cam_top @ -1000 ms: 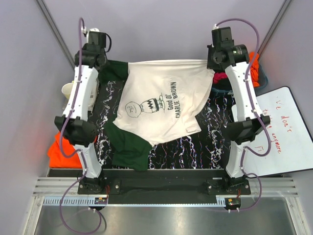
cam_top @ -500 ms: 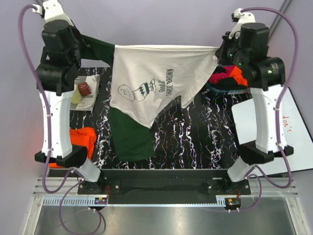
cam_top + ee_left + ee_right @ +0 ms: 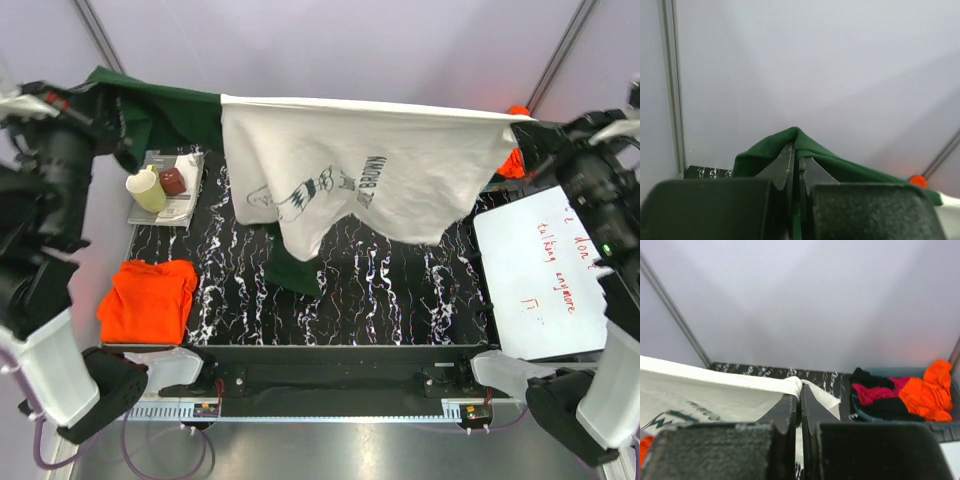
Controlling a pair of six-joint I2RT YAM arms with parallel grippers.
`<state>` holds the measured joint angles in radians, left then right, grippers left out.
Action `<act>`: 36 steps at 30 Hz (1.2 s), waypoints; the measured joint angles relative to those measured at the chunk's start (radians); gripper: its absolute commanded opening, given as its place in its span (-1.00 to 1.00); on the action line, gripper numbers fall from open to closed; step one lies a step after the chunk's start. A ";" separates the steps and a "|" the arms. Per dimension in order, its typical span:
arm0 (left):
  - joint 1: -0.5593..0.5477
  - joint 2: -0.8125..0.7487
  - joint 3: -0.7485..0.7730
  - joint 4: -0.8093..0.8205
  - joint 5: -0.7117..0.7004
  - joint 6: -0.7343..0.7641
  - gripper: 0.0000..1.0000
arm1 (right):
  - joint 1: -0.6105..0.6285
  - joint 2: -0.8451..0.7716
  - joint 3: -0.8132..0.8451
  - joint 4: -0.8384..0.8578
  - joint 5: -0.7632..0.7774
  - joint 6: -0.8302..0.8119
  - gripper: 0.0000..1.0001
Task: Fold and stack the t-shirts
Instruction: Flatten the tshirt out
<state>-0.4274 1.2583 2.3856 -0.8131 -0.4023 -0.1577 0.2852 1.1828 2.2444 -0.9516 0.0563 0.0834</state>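
Black marbled table [image 3: 400,290], cream t-shirt [image 3: 400,170] stretched above, left fingers [image 3: 785,167] and right fingers [image 3: 789,412] pinching its ends.

Premises: a robotics laboratory test cell. Grounds: plain grey partition walls [image 3: 330,40] with metal corner struts [image 3: 675,310] stand beyond the right gripper [image 3: 800,392]; a black marbled bench mat [image 3: 400,300] and a whiteboard [image 3: 520,260] with red writing lie beneath it; an aluminium mounting rail [image 3: 330,405] edges the bench.

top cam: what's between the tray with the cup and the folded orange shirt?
Nothing. In the top view, only bare marbled tabletop separates the tray from the orange shirt.
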 measured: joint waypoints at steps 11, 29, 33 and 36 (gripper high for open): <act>-0.007 -0.019 0.074 0.023 0.047 0.041 -1.00 | 0.001 -0.066 -0.073 0.049 -0.055 0.008 -1.00; 0.220 0.773 -0.099 -0.103 0.184 0.051 -1.00 | -0.006 0.543 -0.513 0.278 -0.052 -0.039 -1.00; 0.228 0.990 -0.070 -0.126 0.223 0.050 -1.00 | -0.010 0.786 -0.446 0.312 -0.058 -0.053 -1.00; 0.233 1.107 -0.046 -0.139 0.235 0.034 -1.00 | -0.018 0.976 -0.351 0.311 -0.059 -0.053 -1.00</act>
<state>-0.1947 2.3653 2.3398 -0.9524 -0.1673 -0.1242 0.2672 2.1590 1.8931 -0.6403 -0.0025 0.0303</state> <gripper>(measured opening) 0.021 0.021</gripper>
